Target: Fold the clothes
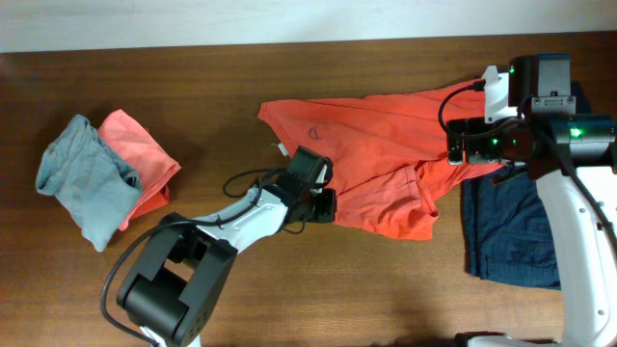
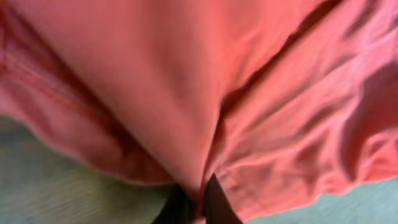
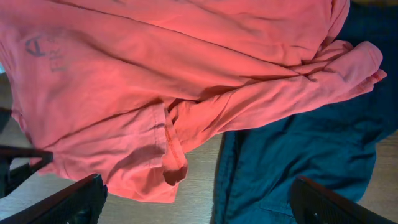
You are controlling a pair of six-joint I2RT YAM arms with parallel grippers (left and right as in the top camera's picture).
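A coral-orange T-shirt point(image 1: 376, 145) lies crumpled and spread across the table's middle, inside out, its lettering showing faintly point(image 3: 53, 56). My left gripper point(image 1: 323, 204) is shut on the shirt's lower left edge; in the left wrist view the fabric point(image 2: 186, 81) fills the frame, pinched between the dark fingers point(image 2: 194, 205). My right gripper point(image 1: 482, 145) hovers open above the shirt's right end, its fingers wide apart point(image 3: 199, 202) and holding nothing. A navy garment point(image 1: 511, 226) lies at the right, partly under the shirt point(image 3: 311, 143).
A grey-teal piece point(image 1: 82, 178) and a coral-orange piece point(image 1: 140, 154) lie folded together at the far left. The wooden table point(image 1: 318, 289) shows bare along the front. A pale wall runs along the back edge.
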